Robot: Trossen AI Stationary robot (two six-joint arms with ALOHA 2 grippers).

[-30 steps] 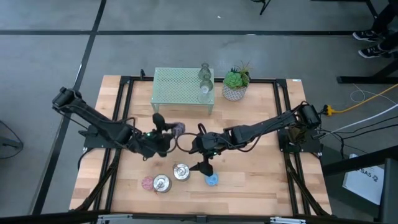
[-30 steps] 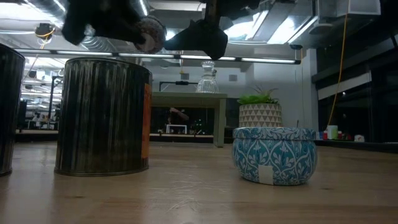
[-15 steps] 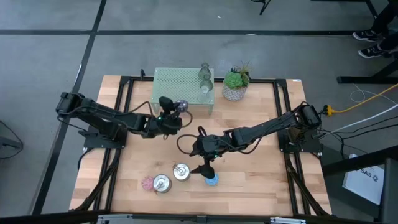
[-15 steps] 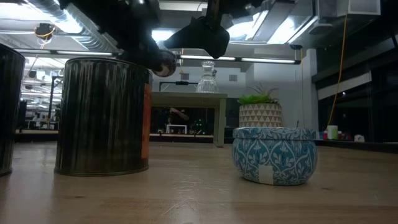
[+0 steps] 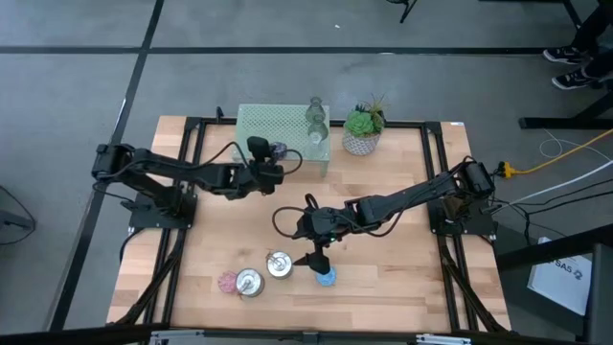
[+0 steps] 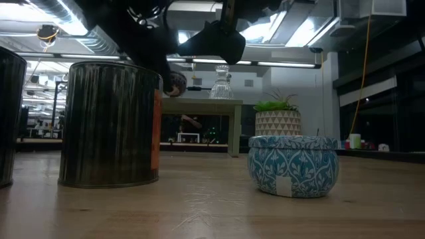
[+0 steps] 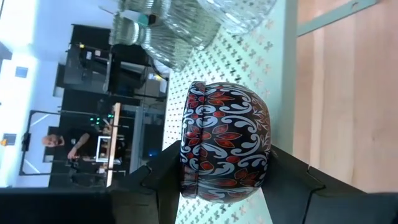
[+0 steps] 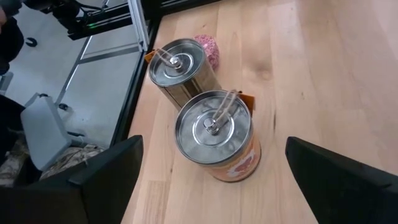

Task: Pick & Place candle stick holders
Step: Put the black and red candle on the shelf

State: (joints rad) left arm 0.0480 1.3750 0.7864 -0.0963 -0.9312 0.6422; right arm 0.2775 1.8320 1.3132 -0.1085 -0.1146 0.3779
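Note:
My left gripper (image 5: pixel 269 159) is shut on a small round black tin with a red and white pattern (image 7: pixel 227 140), at the near edge of the mint-green mesh stand (image 5: pixel 278 129). The tin also shows in the low view (image 6: pixel 175 83), about level with the stand's top. My right gripper (image 5: pixel 315 258) is open and empty, hanging above the table beside a blue patterned tin (image 5: pixel 327 277), which stands on its base. Two silver tins (image 8: pixel 214 134) (image 8: pixel 180 68) and a pink holder (image 8: pixel 206 50) stand on the table near its near edge. Three glass holders (image 5: pixel 315 113) (image 5: pixel 316 142) stand on the mesh stand. My left gripper pinches the black tin's lid and base (image 7: pixel 186 168) between its two fingers (image 7: pixel 158 177), one on each side. The fingers come about level from the table's near side. The tin is lifted clear of the table, in front of the stand's mesh top.
A green plant in a white pot (image 5: pixel 363 129) stands right of the stand at the far edge. Black frame rails (image 5: pixel 192 163) run along both sides of the table. Bare wood lies between the stand and the tins near the front (image 5: pixel 383 259).
My left gripper has carried the black tin from the table's middle toward the far edge, up to the mint-green stand, holding it clear of the table all the way.

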